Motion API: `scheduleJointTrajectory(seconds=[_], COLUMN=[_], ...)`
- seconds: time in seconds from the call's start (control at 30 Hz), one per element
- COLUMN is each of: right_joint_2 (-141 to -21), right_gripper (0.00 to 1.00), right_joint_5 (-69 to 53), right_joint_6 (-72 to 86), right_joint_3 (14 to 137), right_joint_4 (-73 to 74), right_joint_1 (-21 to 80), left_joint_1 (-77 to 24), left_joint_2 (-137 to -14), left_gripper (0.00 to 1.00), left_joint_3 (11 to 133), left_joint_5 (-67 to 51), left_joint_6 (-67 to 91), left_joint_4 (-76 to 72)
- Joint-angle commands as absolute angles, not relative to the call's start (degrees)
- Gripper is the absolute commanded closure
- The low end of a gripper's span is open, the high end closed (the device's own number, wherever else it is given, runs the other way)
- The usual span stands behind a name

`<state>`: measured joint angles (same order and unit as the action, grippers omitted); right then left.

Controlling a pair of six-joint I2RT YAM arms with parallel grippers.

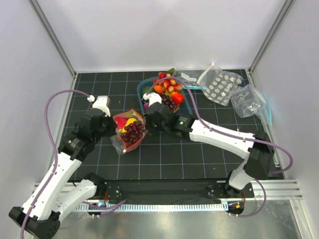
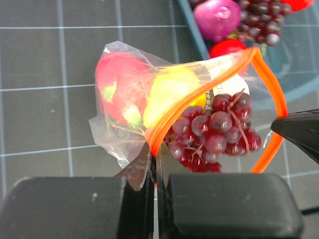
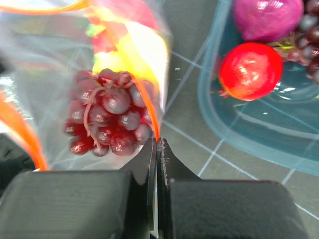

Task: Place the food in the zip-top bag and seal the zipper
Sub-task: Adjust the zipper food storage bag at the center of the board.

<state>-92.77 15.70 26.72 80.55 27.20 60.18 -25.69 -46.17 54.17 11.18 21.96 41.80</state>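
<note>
— What are they working on, and where?

— A black mat [image 1: 164, 159] ruled with a pale grid. Plain white walls [image 1: 149, 35] box it in, with metal posts [image 1: 52, 37] at the far corners and a metal rail [image 1: 284, 185] along the near edge.

— Count things out for me.

— Two arms. One bag [image 2: 114, 142] with an orange zipper strip [image 2: 160, 123] lies left of the mat's middle with its mouth gaping. I can make out three pieces in it: a red piece [image 2: 117, 84], a yellow piece [image 2: 172, 87], and a bunch of dark grapes [image 2: 214, 129] right at the mouth. One teal tray [image 3: 269, 139] sits just behind the bag. It holds a heap of fruit [image 1: 167, 87] too crowded to count, with a second grape bunch [image 1: 170, 102] among it. Two more pouches lie at the far right, a pouch of white discs [image 1: 219, 85] and a clear pouch [image 1: 248, 101] beside it.

— And the grippers?

— The left gripper [image 2: 155, 162] is pinched tight on the strip at one side of the mouth. The right gripper [image 3: 157, 149] is pinched tight on it at the opposite side. The strip stands as an open loop between them, with the grapes showing through it.
</note>
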Motion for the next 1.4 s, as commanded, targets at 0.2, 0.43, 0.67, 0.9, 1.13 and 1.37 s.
scheduleJointTrajectory(seconds=[0.2,0.43,0.67,0.9,1.13,1.37], right_joint_2=[-80.16,-75.24,-75.58,-80.5,-77.17,-77.69], right_gripper=[0.99,0.99,0.99,0.99,0.99,0.99], right_joint_5=[5.45,8.78,20.1,25.23,21.01,17.14], right_joint_6=[26.55,24.52,22.77,24.96,24.79,23.82], right_joint_3=[72.95,68.12,71.0,75.93,78.12,85.08], right_joint_4=[7.56,0.36,9.48,17.93,17.4,19.25], right_joint_1=[62.4,65.3,65.3,64.78,64.78,64.78], left_joint_1=[-25.4,-25.4,-25.49,-25.4,-25.4,-25.4], left_joint_2=[-44.38,-45.44,-48.5,-53.79,-53.61,-54.05], left_gripper=[1.0,1.0,1.0,1.0,1.0,1.0], left_joint_3=[53.88,53.79,60.27,76.46,71.46,66.62], left_joint_5=[-9.14,-10.36,-7.31,-15.02,-15.55,-13.36], left_joint_6=[20.48,20.48,24.6,29.44,29.97,29.88], left_joint_4=[35.42,35.42,43.56,57.21,57.48,53.97])
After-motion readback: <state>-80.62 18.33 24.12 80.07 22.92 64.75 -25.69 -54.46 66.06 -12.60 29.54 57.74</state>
